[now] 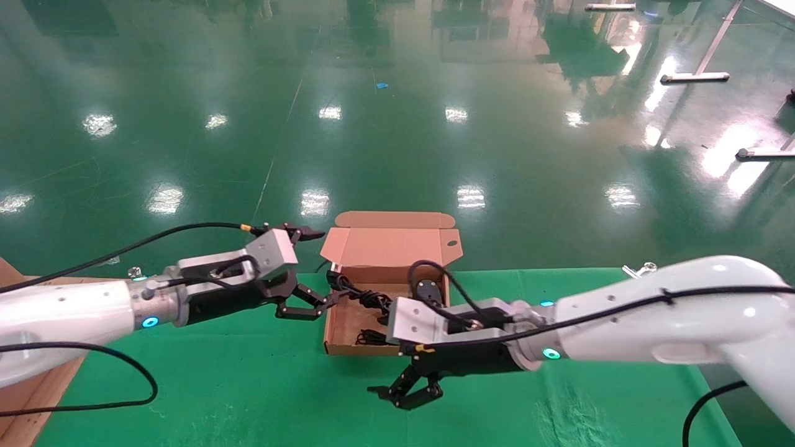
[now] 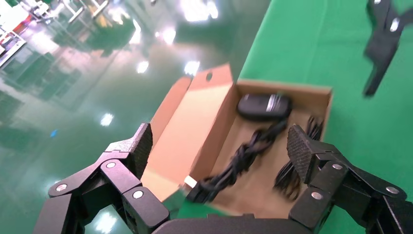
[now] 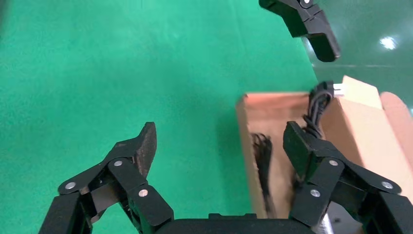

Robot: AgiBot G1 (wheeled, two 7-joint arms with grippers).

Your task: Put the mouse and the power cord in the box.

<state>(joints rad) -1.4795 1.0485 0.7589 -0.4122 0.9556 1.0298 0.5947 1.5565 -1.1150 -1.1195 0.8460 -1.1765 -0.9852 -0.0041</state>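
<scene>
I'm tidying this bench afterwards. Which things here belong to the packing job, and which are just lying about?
Job:
- mouse, in the box
- power cord, in the box, one plug over its wall
- box, lid up
- left gripper, open beside the box
- right gripper, open over the cloth

Lying about:
- large carton at the left edge
- green cloth

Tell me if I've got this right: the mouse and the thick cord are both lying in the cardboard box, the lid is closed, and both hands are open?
Nearly. The lid is not closed: the box stands open, its lid folded back, as the left wrist view shows. The rest holds: the mouse and the power cord lie inside, though one plug end hangs over the wall. The left hand and right hand are both open.
</scene>
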